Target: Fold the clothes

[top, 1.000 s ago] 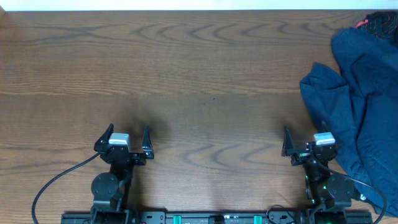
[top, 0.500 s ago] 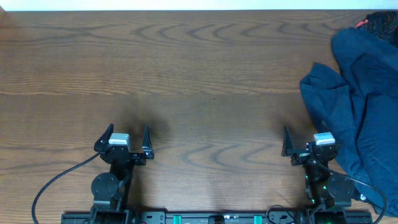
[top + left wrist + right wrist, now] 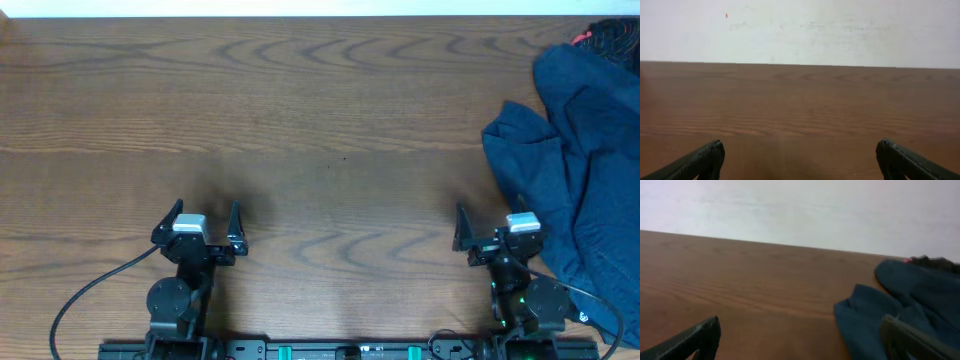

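Left gripper and right gripper are standing wide, holding nothing; navy clothes are lying crumpled just beside the right.

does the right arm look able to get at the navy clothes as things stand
Probably yes: the clothes lie heaped just beside the open right hand, with nothing between them.

clothes cut off at right edge
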`<state>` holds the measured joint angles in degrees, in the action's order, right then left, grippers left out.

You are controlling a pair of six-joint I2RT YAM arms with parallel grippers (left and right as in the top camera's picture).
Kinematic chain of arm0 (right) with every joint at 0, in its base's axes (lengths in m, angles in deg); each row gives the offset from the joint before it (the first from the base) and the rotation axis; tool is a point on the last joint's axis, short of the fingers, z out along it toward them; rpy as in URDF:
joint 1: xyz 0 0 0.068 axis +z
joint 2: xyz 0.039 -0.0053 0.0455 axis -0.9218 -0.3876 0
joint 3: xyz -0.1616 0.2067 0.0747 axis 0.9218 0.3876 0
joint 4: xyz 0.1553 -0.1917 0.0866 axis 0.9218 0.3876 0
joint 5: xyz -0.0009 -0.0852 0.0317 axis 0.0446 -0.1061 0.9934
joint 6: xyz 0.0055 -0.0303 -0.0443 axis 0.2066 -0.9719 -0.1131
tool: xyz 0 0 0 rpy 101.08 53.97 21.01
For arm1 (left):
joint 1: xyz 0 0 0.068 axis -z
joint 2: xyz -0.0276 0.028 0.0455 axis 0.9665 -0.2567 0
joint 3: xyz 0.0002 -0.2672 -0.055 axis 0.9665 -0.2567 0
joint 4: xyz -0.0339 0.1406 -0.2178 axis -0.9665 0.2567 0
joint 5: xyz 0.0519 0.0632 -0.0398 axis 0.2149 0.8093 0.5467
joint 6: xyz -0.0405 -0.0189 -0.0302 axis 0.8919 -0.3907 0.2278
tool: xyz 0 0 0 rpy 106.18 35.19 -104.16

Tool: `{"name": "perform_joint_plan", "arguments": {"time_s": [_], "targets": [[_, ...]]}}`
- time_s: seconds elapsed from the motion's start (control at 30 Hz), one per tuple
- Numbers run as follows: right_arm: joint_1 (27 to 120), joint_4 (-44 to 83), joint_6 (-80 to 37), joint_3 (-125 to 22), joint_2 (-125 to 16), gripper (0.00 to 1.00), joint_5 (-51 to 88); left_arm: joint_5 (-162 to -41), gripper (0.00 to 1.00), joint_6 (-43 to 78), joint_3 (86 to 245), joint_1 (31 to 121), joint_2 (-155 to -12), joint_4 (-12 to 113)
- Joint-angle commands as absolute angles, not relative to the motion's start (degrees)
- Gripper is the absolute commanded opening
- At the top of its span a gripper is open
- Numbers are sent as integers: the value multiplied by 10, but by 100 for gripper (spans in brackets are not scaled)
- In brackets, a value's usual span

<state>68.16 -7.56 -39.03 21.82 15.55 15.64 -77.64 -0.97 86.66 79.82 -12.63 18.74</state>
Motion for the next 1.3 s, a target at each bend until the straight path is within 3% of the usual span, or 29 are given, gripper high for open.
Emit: {"name": "perform_joint_plan", "arguments": {"time_s": [0.0, 0.37, 0.53, 0.77, 0.97, 1.27], "targets": [[678, -32, -378, 186, 144, 99, 105, -776, 98, 27, 880, 797, -128, 235], [678, 182, -311, -19, -70, 99, 0, -776, 98, 27, 1073, 797, -288, 432], [678, 270, -308, -119, -229, 99, 4, -777, 98, 28, 1181, 797, -413, 527], [679, 268, -312, -182, -349, 99, 105, -843, 98, 29, 1240, 797, -519, 582], [647, 289, -155, -182, -389, 99, -127, -862, 98, 29, 1240, 797, -540, 583], [488, 278, -126, -182, -492, 99, -221, -862, 98, 29, 1240, 797, -539, 581]]}}
